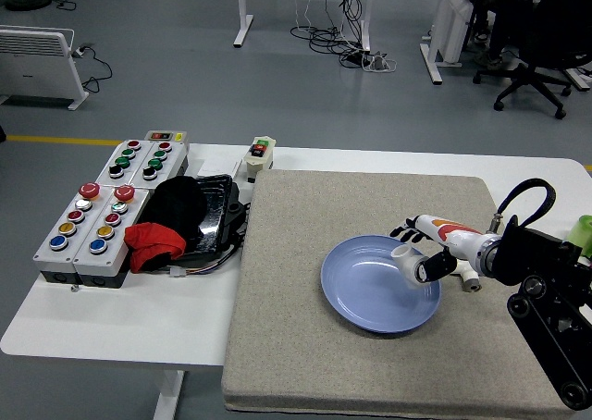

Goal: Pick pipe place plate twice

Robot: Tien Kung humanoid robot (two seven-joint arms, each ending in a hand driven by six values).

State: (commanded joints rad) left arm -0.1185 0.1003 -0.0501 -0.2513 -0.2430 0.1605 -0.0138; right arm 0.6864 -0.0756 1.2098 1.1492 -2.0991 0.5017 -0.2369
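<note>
Far left on the white table (111, 314): two grey button boxes (85, 230), side by side, with red, yellow, green and blue buttons. Behind them, a second pair of boxes (141, 160) with red, green and black buttons.

Just right of the boxes: a black tray (215, 218) with a black cloth (176, 205) heaped on it and a red cloth (154, 244) at its near left corner. Loose wires show under the tray's near edge.

Behind the tray's right end, at the mat's far left corner: a small cream switch box (258, 155) with a green and a red button.

Grey mat (305, 346) covers the middle and right of the table. Blue plate (370, 295) lies on it, right of centre.

Right hand (433, 251) reaches in from the right over the plate's right rim. Fingers are loosely spread, not wrapped around anything that can be made out. A white pipe fitting (406, 261) sits at the fingertips, over the plate's right side; whether it rests on the plate or is pinched between thumb and finger cannot be told.

A second small white pipe piece (471, 282) lies on the mat just right of the plate, under the wrist.

Far right edge: a green object (583, 228), partly cut off.

Left hand out of frame.
</note>
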